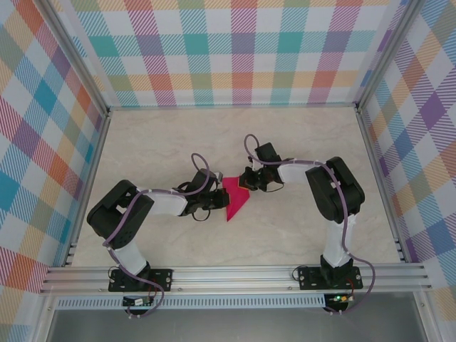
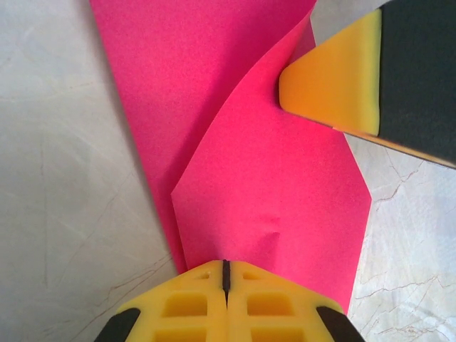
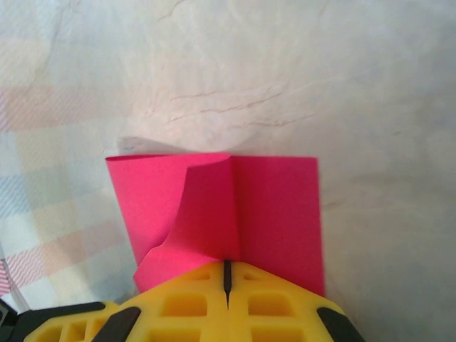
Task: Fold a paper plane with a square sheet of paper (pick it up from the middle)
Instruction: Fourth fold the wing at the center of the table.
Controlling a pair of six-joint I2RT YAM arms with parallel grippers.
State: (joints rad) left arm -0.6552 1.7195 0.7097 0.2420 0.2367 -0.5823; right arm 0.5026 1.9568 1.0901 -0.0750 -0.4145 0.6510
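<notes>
Evidently I'm mid-fold, not at the pick-up. My left gripper (image 2: 225, 274) has its jaws together at the paper's (image 2: 178, 71) near edge; whether they nip it or pin it flat I can't tell. My right gripper (image 3: 226, 276) is also closed, clamped on the opposite edge, with the sheet running out from its tips toward 12 o'clock. From above, the left sits at the paper's 9 o'clock and the right at about 1 o'clock. The paper lies mid-table (image 1: 142, 142), already a narrow pink wedge with its tip at 6 o'clock, toward my bases. In the left wrist view one flap (image 2: 278, 164) lies doubled over the lower layer, bowed and not creased — its free edge lifts at 1 o'clock beside the right finger.

I judge a diagonal nose fold is under way. Next calls for the left to keep the sheet anchored while the right lays the flap's edge along the centre line and presses it flat — gently, since thin paper skews or tears.
</notes>
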